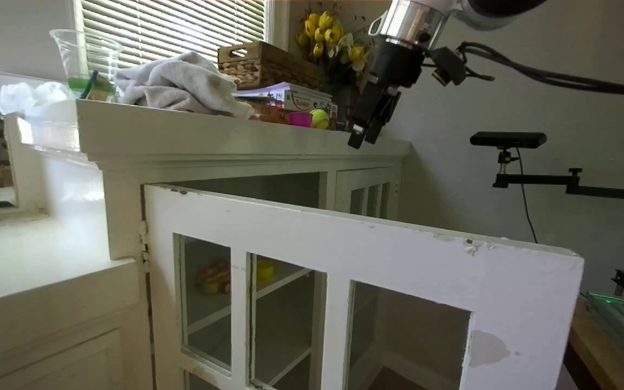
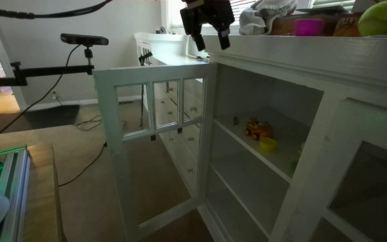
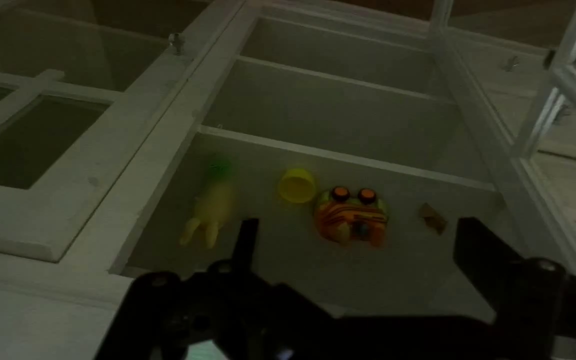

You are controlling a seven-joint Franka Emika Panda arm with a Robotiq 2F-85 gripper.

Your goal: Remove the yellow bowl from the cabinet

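The small yellow bowl (image 2: pixel 267 144) sits on the top inner shelf of the white cabinet (image 2: pixel 281 50). It shows through the door glass in an exterior view (image 1: pixel 264 269), and near the centre in the wrist view (image 3: pixel 296 186), close beside an orange toy vehicle (image 3: pixel 350 215). The cabinet's glass-paned door (image 1: pixel 344 222) stands wide open and also shows in an exterior view (image 2: pixel 104 101). My gripper (image 1: pixel 364 138) is open and empty, outside the cabinet near its top edge, well above the bowl. Its spread fingers show in an exterior view (image 2: pixel 213 46) and the wrist view (image 3: pixel 358 221).
On the shelf lie a pale yellow and green toy (image 3: pixel 213 205) and a small brown piece (image 3: pixel 433 218). The neighbouring door (image 3: pixel 88 170) is shut. The cabinet top holds a towel (image 1: pixel 176 84), a basket (image 1: pixel 263 62), a magenta cup (image 2: pixel 308 27) and a tennis ball (image 2: pixel 383 18).
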